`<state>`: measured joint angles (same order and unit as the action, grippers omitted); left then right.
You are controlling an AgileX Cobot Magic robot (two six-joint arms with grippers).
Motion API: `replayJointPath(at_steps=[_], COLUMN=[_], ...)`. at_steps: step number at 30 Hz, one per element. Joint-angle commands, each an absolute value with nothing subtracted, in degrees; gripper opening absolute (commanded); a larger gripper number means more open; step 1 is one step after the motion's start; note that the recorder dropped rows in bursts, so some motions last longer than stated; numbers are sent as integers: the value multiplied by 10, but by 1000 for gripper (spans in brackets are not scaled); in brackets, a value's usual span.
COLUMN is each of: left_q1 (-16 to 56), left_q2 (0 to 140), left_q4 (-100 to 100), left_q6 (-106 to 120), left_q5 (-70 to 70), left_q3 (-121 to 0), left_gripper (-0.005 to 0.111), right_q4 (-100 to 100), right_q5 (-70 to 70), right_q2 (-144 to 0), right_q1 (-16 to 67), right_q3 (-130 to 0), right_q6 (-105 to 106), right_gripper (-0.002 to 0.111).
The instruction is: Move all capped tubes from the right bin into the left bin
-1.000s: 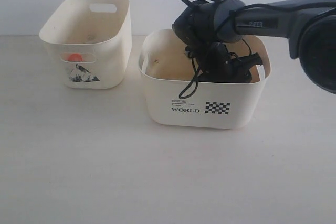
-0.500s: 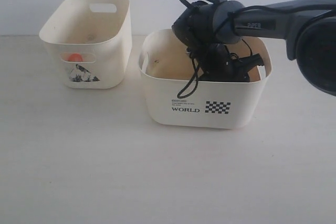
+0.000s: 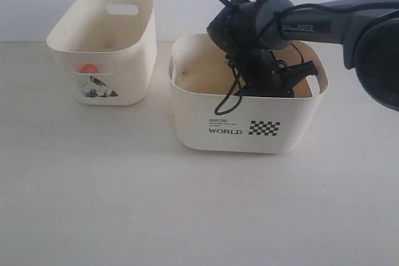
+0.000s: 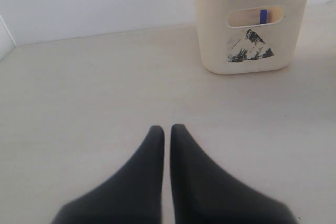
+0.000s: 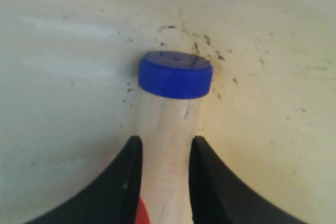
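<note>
The right arm [image 3: 340, 20] is a dark grey tube with small white lettering [image 3: 305, 27], possibly a brand name, and looping black cables [image 3: 233, 99]. The left gripper [image 4: 167, 132] and right gripper [image 5: 165, 145] have black, tapering fingers.

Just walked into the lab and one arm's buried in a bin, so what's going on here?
The right gripper is down inside the wide WORLD bin, its jaws set against both sides of a clear blue-capped tube. The narrower bin with the mountain picture already holds tubes: an orange-red cap and a blue cap show through its handle slots. The left gripper hangs shut and empty over the table.
</note>
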<state>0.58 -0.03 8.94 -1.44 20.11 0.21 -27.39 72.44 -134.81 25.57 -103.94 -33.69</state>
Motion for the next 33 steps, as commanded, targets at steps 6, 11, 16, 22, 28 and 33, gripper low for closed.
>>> replayJointPath(at_steps=[6,11,16,22,28,33], left_q1=[6,6,6,6,6,6], left_q2=[0,0,0,0,0,0], left_q4=[86,86,86,86,86,86], left_q6=[-20,-20,-20,-20,-20,-20], left_q5=[196,196,196,196,196,196], left_q3=[0,0,0,0,0,0], left_gripper=[4,4,4,4,4,4], right_q4=[-185,-176,-180,-186,-181,-154], right_q5=[700,700,700,700,700,700], right_q2=[-1323,-1258,-1204,-1182,-1191,-1216], right_q1=[258,258,258,258,258,258], right_q3=[-1044,-1064,-1076,-1076,-1076,-1076], right_q6=[-340,-332,-325,-314,-292,-249], right_gripper=[0,0,0,0,1,40])
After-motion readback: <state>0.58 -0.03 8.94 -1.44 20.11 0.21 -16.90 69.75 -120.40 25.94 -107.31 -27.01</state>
